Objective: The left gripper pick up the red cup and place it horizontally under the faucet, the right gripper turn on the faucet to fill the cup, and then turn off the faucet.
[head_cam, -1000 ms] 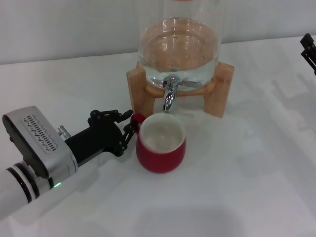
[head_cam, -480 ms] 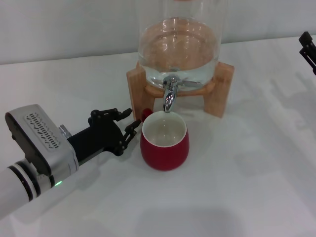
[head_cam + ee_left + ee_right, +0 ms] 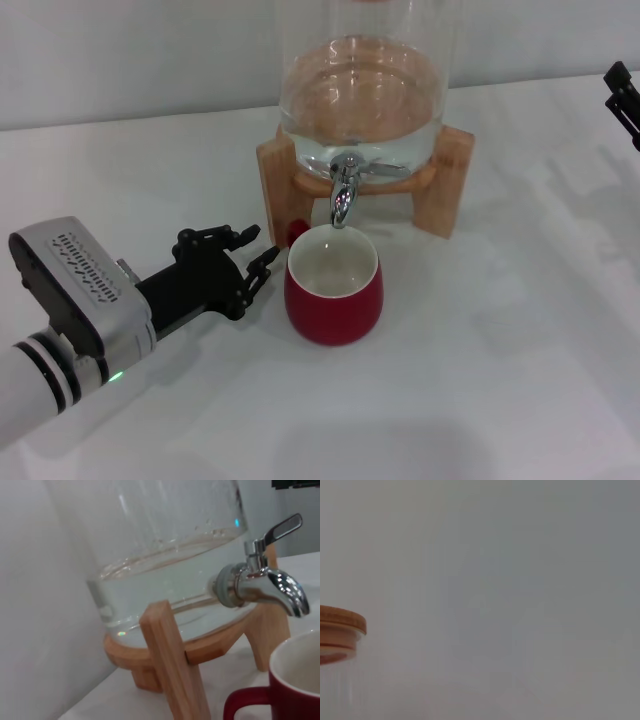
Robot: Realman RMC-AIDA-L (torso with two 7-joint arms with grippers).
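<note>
White table (image 3: pixel 520 380): red cup (image 3: pixel 332 290) under faucet (image 3: pixel 344 190); left gripper (image 3: pixel 250 262) open beside it.

Bright, soft shadows; right wrist view blurry.

White table (image 3: pixel 520 380) with red cup (image 3: pixel 332 295) and wooden stand (image 3: pixel 440 185).

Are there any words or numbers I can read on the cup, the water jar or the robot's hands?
None can be read anywhere.
The red cup: plain, no writing.
The glass jar and its wooden stand: no label.
The faucet: bare chrome.
The left gripper: its grey housing shows only vent slots.
The right gripper: barely in view at the table's edge, no text visible.
</note>
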